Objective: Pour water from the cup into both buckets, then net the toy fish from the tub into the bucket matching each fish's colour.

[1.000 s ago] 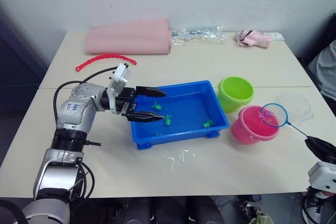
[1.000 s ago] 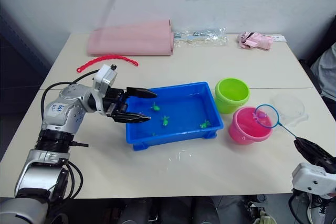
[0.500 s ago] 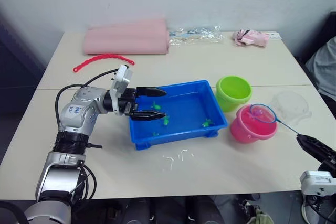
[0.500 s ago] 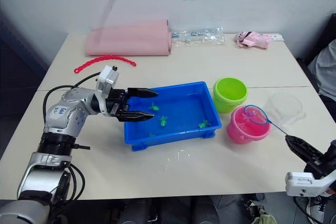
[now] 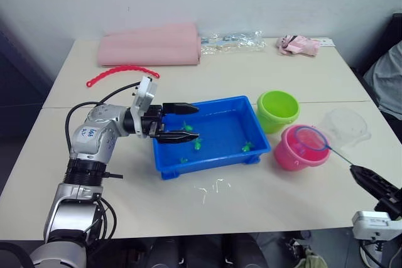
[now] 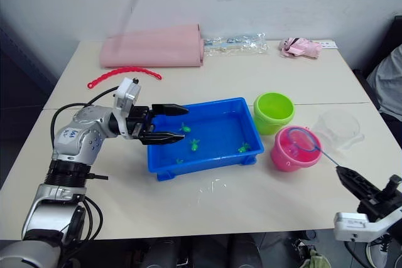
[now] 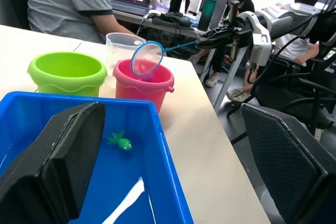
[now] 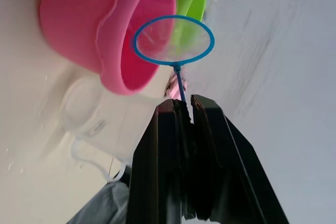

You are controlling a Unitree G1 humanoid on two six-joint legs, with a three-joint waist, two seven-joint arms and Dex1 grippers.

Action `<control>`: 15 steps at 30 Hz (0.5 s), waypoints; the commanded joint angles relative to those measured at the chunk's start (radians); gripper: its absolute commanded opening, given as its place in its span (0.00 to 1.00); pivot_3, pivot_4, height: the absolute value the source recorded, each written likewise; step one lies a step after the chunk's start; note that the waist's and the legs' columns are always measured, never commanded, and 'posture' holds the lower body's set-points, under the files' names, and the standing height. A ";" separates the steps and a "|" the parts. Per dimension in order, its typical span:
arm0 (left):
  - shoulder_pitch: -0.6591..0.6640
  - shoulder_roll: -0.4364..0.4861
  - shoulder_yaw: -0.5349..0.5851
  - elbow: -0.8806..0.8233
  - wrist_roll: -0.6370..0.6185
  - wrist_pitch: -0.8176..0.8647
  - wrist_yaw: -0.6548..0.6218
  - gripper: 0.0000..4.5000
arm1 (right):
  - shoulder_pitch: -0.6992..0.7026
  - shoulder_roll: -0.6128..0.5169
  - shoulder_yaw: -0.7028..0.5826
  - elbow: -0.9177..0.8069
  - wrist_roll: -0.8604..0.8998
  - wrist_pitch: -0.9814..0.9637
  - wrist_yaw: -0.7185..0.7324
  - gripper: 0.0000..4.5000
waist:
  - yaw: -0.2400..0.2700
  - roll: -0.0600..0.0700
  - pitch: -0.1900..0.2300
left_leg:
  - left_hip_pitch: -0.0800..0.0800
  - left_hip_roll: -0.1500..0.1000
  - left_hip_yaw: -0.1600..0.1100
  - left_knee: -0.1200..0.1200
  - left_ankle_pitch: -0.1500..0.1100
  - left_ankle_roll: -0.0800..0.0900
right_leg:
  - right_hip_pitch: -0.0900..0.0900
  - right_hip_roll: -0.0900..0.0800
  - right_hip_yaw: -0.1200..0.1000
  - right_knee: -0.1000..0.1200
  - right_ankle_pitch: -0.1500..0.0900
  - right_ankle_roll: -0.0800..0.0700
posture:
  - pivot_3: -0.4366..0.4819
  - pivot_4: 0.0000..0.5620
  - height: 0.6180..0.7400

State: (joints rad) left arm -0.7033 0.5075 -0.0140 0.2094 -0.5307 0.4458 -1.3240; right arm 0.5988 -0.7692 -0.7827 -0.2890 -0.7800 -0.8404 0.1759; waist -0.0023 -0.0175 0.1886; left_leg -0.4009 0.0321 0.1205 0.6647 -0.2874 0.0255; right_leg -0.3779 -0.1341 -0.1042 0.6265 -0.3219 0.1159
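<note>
Netting gear first: the small round hoop net (image 6: 303,140) with its blue rim, fine mesh and thin blue wire handle hangs over the mouth of the pink plastic bucket (image 6: 286,152). Its handle slants down toward the table's near right corner, where the right pincer (image 8: 184,106) has its two black fingers pressed together on the wire.

The pink bucket stands near the right edge of the pale table (image 6: 251,80). The lime green plastic bucket (image 6: 273,112) stands just beside it, toward the far edge; whether the two touch I cannot tell. On the right-edge side of both buckets sits the wide clear see-through plastic cup (image 6: 340,128) with a side handle, upright.

Toward the table's middle lies the shallow rectangular bright blue plastic tub (image 6: 204,137), just beside the green bucket. Several tiny green toy fish (image 6: 195,144) lie on its floor, one of them (image 7: 121,141) near the end closest to the buckets.

The left pincer (image 6: 171,123) reaches over the tub's left end with its black fingers spread apart, holding nothing.

Along the far edge lie a folded pink cloth (image 6: 154,46), a crinkly clear plastic bag (image 6: 235,43) and a small pink bundle (image 6: 300,46). A red beaded strip (image 6: 123,75) curves in front of the cloth.

In the left wrist view, a seated person in a grey shirt (image 7: 68,1) is beyond the table's right edge.
</note>
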 commanded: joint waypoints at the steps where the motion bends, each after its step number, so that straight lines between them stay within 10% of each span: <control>1: -0.003 -0.005 0.021 -0.023 -0.021 -0.007 0.002 0.99 | -0.002 0.009 -0.047 0.019 0.007 0.055 -0.033 0.00 | 0.000 0.000 0.000 | 0.000 0.000 0.000 0.000 0.000 0.000 | 0.000 0.000 0.000 0.000 0.000 0.000 | 0.48 0.27 1.00; 6: 0.007 -0.003 0.027 -0.031 -0.020 -0.010 0.007 0.99 | 0.022 0.019 -0.012 -0.016 0.200 0.090 0.023 0.00 | 0.000 0.000 0.000 | 0.000 0.000 0.000 0.000 0.000 0.000 | 0.000 0.000 0.000 0.000 0.000 0.000 | 0.48 0.27 1.00; 15: 0.075 0.031 0.126 -0.061 -0.055 -0.013 0.051 0.99 | -0.013 -0.055 0.157 -0.239 1.161 0.557 0.369 0.00 | -0.005 0.000 0.000 | 0.003 0.002 -0.001 0.000 -0.001 0.001 | 0.003 0.000 0.001 0.001 0.000 0.000 | 0.48 0.27 1.00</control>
State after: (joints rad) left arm -0.6399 0.5250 0.0653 0.1961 -0.5530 0.4448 -1.2929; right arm 0.6011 -0.8011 -0.6323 -0.4637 0.1809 -0.3801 0.4911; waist -0.0078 -0.0175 0.1886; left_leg -0.3973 0.0338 0.1194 0.6647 -0.2882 0.0271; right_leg -0.3743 -0.1347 -0.1035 0.6273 -0.3218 0.1157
